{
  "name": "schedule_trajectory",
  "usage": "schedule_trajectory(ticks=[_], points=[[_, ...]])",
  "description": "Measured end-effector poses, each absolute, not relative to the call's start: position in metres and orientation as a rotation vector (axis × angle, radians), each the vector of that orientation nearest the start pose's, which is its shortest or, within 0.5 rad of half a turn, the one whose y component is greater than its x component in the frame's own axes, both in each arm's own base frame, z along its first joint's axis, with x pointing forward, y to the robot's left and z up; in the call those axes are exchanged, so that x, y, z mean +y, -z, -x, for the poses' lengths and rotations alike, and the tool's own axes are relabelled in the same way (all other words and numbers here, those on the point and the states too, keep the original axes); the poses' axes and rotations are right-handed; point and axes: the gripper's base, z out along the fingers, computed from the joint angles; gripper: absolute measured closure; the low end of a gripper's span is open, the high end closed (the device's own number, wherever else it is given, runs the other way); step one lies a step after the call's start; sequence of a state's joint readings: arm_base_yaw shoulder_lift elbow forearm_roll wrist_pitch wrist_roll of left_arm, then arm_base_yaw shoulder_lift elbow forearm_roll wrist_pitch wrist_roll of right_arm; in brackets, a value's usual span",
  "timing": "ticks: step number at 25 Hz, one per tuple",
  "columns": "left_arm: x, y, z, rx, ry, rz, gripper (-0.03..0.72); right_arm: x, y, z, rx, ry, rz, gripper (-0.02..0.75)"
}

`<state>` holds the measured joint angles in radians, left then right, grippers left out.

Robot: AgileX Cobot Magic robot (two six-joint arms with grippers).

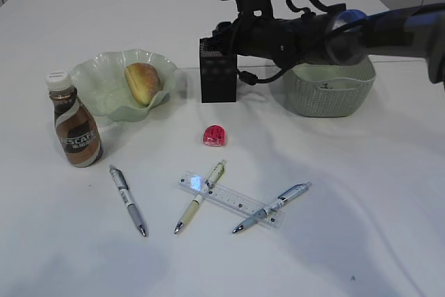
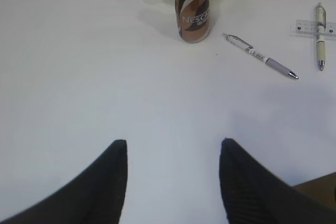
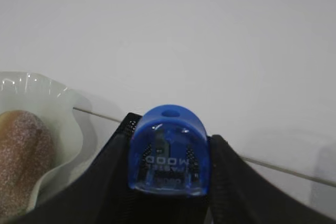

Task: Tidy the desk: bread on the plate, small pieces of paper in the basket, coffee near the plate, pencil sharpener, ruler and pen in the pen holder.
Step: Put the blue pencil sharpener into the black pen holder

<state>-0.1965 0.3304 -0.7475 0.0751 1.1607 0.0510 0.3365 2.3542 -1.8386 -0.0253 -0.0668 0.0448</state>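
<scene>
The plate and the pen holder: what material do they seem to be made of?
The plate looks like pale green translucent glass, or possibly clear plastic: its wavy rim is glossy and light passes through it. The pen holder looks like black metal mesh with a matte finish: a fine grid shows on its wall, though plastic cannot be excluded.

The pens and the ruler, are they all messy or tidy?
Messy. The clear ruler lies flat on the desk with two pens crossed over it, a third pen apart on the left, and a red pencil sharpener loose.
</scene>
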Motion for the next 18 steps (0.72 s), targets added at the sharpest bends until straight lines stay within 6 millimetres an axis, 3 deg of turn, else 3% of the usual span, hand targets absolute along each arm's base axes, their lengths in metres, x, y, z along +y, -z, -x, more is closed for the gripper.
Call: schedule_trajectory(ticks=[6,18], points=[[0.001,-0.3361,-0.027,2.208,-0.013,-0.27,0.294,0.1818,-0.1663,-0.5193,1.937,-0.236,0.311,0.394],[0.001,-0.3361,-0.027,2.208,-0.013,-0.27,0.294,0.1818,-0.1669,-0.5192,1.937,-0.235,0.313,0.391]])
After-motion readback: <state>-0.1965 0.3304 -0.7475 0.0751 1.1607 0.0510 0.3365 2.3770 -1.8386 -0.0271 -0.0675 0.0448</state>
